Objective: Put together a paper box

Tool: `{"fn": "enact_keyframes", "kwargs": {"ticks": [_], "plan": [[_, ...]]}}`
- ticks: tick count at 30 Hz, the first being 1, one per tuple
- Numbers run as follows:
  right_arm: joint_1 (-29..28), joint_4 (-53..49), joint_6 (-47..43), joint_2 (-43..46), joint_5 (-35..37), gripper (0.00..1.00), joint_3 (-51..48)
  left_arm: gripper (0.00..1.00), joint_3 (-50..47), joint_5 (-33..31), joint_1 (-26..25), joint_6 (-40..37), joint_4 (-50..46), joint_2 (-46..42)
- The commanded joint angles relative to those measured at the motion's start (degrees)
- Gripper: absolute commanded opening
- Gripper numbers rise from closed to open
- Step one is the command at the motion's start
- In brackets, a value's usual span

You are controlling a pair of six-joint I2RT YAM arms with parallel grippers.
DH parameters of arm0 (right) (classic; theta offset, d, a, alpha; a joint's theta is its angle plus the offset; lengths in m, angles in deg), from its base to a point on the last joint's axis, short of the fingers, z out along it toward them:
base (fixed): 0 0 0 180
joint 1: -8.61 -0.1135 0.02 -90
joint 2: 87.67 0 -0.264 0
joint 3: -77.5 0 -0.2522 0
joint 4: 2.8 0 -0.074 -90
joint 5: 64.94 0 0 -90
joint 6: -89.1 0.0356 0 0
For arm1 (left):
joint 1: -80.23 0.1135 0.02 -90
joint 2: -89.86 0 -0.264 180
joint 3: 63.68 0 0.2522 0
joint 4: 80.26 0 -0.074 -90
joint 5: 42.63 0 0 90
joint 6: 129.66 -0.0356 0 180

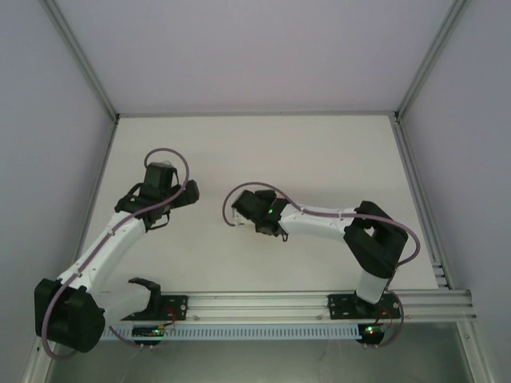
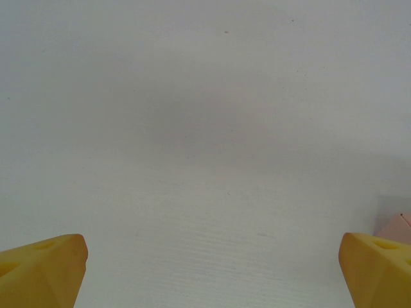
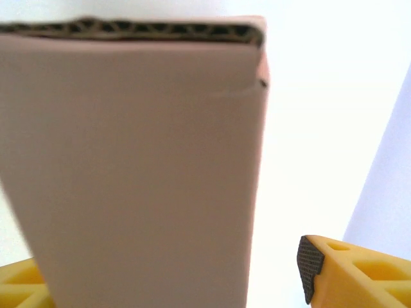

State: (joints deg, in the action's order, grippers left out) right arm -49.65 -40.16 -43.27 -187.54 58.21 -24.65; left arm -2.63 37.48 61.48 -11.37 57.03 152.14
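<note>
The salmon-pink paper box (image 3: 135, 173) stands folded up close to the right wrist camera, its corrugated top edge showing. It sits between the fingers of my right gripper (image 3: 170, 276), which is open; the right fingertip (image 3: 311, 269) is clear of the box's side, while the left one (image 3: 16, 282) is partly hidden behind it. In the top view the right gripper (image 1: 254, 211) hangs over the middle of the table. My left gripper (image 2: 212, 256) is open wide over bare table, with a small pink corner of the box (image 2: 395, 226) at the right edge. From above, the left gripper (image 1: 172, 191) is left of the right one.
The white table (image 1: 319, 159) is bounded by grey walls and metal frame posts (image 1: 84, 64). An aluminium rail (image 1: 271, 303) with both arm bases runs along the near edge.
</note>
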Motion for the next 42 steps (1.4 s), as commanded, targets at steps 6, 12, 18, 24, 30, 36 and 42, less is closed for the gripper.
{"fn": "enact_keyframes", "kwargs": {"ticks": [6,12,18,24,30,36,42], "plan": [[-4.5,-13.7,15.6,4.3,-5.2,0.89,0.9,1.0,-0.6,0.6,0.4,-0.7,0.8,-1.2],[-3.0,-15.4,16.2,11.8,-13.0,0.99,2.7,1.0,1.4,0.1,0.6,-1.7,2.6,-1.1],[14.7,-5.4,23.6,22.6,-19.4,0.99,0.0,0.99,-2.1,-1.1,5.6,-9.2,14.5,0.1],[41.6,22.2,40.0,29.6,-30.6,0.99,-18.6,1.0,-14.6,-4.6,15.0,-13.6,39.4,5.1],[51.5,45.5,41.2,28.4,-31.0,0.99,-34.3,1.0,-26.9,-3.3,17.9,-21.6,66.6,11.6],[55.6,59.4,39.6,22.2,-34.3,0.99,-39.7,1.0,-25.8,4.8,19.5,-22.9,69.6,15.4],[57.6,78.4,41.0,10.2,-37.2,0.99,-44.9,1.0,-24.6,7.3,19.7,-25.5,70.2,16.9]]}}
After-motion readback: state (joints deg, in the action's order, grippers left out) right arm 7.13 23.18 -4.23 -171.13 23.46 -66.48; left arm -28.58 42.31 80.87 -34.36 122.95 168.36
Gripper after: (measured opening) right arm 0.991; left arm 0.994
